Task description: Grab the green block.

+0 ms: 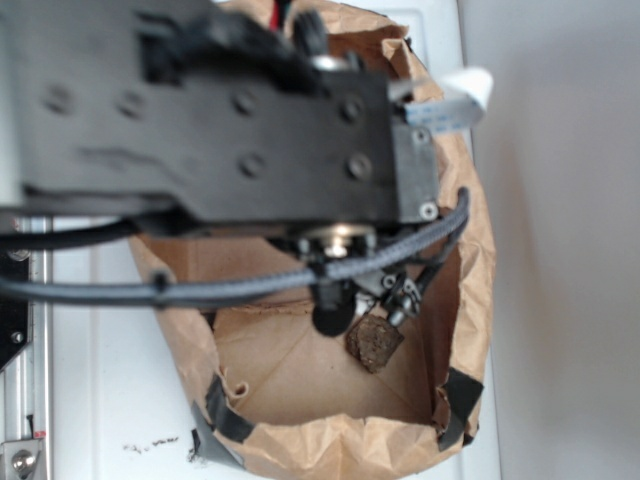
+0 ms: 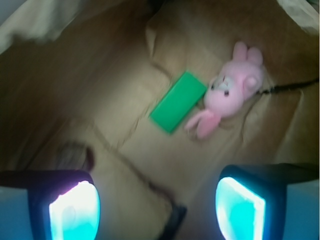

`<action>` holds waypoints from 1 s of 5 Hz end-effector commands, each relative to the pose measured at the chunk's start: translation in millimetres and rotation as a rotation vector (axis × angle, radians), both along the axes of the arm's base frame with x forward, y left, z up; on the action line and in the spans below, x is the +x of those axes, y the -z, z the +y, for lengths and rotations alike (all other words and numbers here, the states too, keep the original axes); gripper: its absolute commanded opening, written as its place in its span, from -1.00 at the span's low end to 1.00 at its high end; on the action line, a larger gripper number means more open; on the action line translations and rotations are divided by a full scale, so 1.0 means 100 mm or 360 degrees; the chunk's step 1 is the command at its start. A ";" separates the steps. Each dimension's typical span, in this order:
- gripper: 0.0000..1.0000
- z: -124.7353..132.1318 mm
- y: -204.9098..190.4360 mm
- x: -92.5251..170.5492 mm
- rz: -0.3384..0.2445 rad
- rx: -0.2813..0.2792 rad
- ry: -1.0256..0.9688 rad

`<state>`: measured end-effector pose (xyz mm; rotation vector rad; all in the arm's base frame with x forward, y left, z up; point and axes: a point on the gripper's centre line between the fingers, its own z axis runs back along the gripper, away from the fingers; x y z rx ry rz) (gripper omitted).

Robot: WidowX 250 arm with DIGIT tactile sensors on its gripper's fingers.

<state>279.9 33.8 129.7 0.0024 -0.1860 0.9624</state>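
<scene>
1. Wrist view: the gripper (image 2: 157,205) has its two fingers (image 2: 75,210) spread wide, nothing between them. Pads glow cyan-white at the bottom edge of the view, one each side.
2. The green block (image 2: 178,101) lies flat on the floor of the paper bag (image 2: 100,75), ahead of the fingers and well apart from them, roughly in line with the gap, slightly toward the right-hand finger. Its long axis runs diagonal to the finger line.
3. The pink plush bunny (image 2: 231,90) lies just beside the block on its right, ahead of the right-hand finger. Its head is near the block's far end; touching or a thin gap, cannot tell, view is blurred.
4. A dark cord (image 2: 290,86) runs from behind the bunny out to the right edge.
5. A dark brownish shape (image 2: 75,152) sits just ahead of the left-hand finger, too blurred to identify.
6. Exterior view: the arm (image 1: 210,110) fills the upper frame, reaching down into the bag's open top; a grey cable (image 1: 250,283) loops across it. Finger spread cannot be told from here.
7. A brown lumpy rock (image 1: 374,343) sits on the bag floor just under the arm's tip. Block and bunny are hidden behind the arm in this view.
8. Bag rim is patched with black tape (image 1: 228,412) at the near corners.
</scene>
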 end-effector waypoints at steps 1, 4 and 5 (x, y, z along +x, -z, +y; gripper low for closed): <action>1.00 0.42 0.14 0.06 -0.0050 0.0088 -0.0102; 1.00 0.42 0.14 0.06 -0.0050 0.0088 -0.0102; 1.00 0.44 0.29 0.04 -0.0020 -0.0028 -0.0283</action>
